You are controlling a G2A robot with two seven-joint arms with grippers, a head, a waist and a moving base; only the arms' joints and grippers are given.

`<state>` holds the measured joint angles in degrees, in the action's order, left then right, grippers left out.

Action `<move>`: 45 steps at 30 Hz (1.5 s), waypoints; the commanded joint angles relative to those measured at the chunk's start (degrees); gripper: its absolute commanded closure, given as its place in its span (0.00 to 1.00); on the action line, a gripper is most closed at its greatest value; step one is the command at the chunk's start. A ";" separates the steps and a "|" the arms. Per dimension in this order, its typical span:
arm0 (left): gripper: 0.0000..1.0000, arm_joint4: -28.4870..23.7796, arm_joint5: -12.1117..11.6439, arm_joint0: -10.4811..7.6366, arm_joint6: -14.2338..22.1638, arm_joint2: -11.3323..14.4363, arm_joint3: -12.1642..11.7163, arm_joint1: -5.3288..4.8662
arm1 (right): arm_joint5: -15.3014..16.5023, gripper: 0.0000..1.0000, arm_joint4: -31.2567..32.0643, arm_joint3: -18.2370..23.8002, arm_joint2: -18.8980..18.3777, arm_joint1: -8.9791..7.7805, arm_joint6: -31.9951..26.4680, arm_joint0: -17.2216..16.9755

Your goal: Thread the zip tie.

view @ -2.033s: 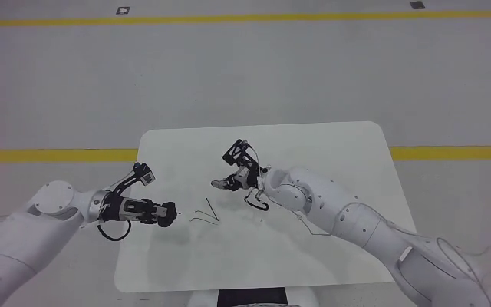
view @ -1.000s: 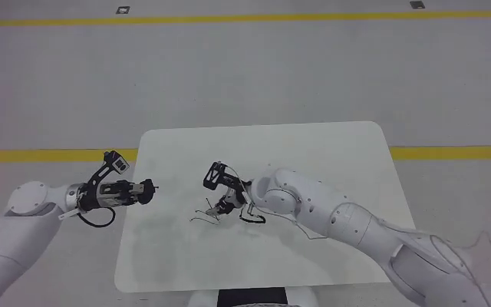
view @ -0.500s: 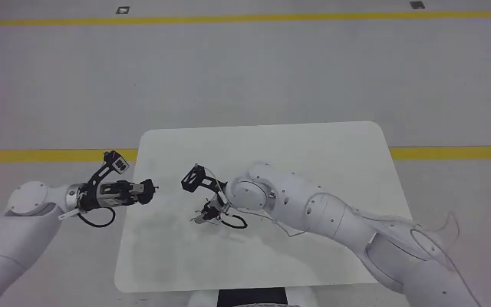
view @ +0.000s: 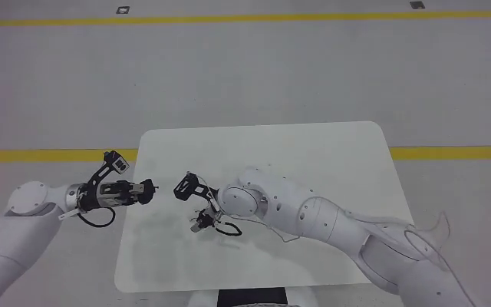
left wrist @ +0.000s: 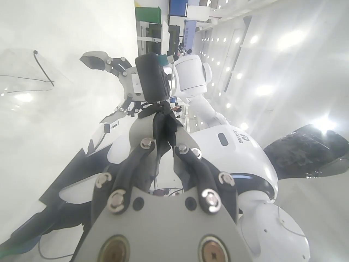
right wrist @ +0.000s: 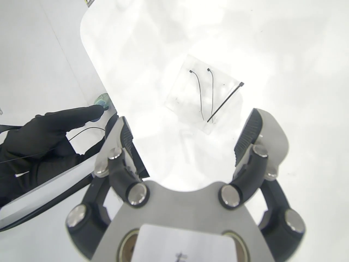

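Note:
Three black zip ties (right wrist: 210, 96) lie loose on a clear plastic sheet (right wrist: 177, 102) on the white table (view: 322, 146). Two are thin and curved, and one is straight (right wrist: 226, 100). My right gripper (right wrist: 188, 124) is open and hovers just above them, with nothing between its fingers. In the top view the right gripper (view: 201, 221) covers the ties. The left wrist view shows the straight tie (left wrist: 43, 69) beside the open right gripper (left wrist: 101, 89). My left gripper (view: 149, 186) is at the table's left edge, shut and holding a small dark thing.
A black, glove-like shape (right wrist: 54, 129) with a thin cable sits at the table's edge near a small greenish object (right wrist: 101, 102). I cannot tell what it is. Bare tabletop spreads to the right and far side.
My right gripper has swung left and nearer the front edge, coming over the zip ties. The left arm drew back to the table's left edge, then stayed still.

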<state>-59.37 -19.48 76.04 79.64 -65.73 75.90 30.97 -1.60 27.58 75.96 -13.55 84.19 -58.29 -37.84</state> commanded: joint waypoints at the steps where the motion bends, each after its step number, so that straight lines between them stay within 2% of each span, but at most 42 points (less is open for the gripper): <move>1: 1.00 0.00 0.00 0.00 0.00 0.00 0.00 0.00 | -1.37 0.00 -0.48 -0.92 0.26 1.01 -1.41 0.21; 5: 1.00 0.00 0.00 0.00 0.00 0.00 0.00 0.00 | -3.71 0.00 -2.62 -4.96 0.49 3.64 -2.97 0.43; 8: 1.00 0.00 0.00 0.00 0.00 0.00 0.00 0.00 | -4.14 0.00 -3.08 -8.09 0.77 5.48 -2.48 0.66; 17: 1.00 0.00 0.00 0.00 0.00 0.00 0.00 0.00 | -4.14 0.00 -3.08 -8.09 0.77 5.48 -2.48 0.66; 19: 1.00 0.00 0.00 0.00 0.00 0.00 0.00 0.00 | -5.68 0.00 -0.83 -7.69 1.56 5.59 -2.61 0.20; 23: 1.00 0.00 0.00 0.00 0.00 0.00 0.00 0.00 | -8.06 0.00 1.21 -6.56 2.18 6.42 -5.02 -0.05; 27: 1.00 0.00 0.00 0.00 0.00 0.00 0.00 0.00 | -7.95 0.00 2.08 -7.84 2.49 7.65 -5.99 -0.18; 28: 1.00 0.00 0.00 0.00 0.00 0.00 0.00 0.00 | -7.45 0.03 2.21 -8.27 2.57 7.95 -6.17 -0.16; 29: 1.00 0.00 0.00 0.00 0.00 0.00 0.00 0.00 | -6.97 0.20 2.26 -9.05 2.53 8.36 -6.05 -0.18; 30: 1.00 0.00 0.00 0.00 0.00 0.00 0.00 0.00 | -6.63 0.31 2.31 -9.61 2.52 8.67 -5.97 -0.21; 31: 1.00 0.00 0.00 0.00 0.00 0.00 0.00 0.00 | -6.25 0.51 2.40 -10.17 2.54 8.98 -5.92 -0.24; 32: 1.00 0.00 0.00 0.00 0.00 0.00 0.00 0.00 | -5.96 0.55 2.50 -11.02 2.55 9.40 -5.93 -0.27; 35: 1.00 0.00 0.00 0.00 0.00 0.00 0.00 0.00 | -6.40 0.58 3.29 -12.60 2.68 10.40 -6.07 -0.18; 39: 1.00 0.00 0.00 0.00 0.00 0.00 0.00 0.00 | -10.07 0.61 5.68 -14.26 3.46 12.14 -7.20 -0.22; 45: 1.00 0.00 0.00 0.00 0.00 0.00 0.00 0.00 | -13.19 0.61 8.62 -16.44 3.81 14.64 -8.71 -0.70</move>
<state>-59.37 -19.48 76.04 79.64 -65.73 75.90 30.97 -14.43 35.69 59.84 -9.73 98.51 -66.78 -38.46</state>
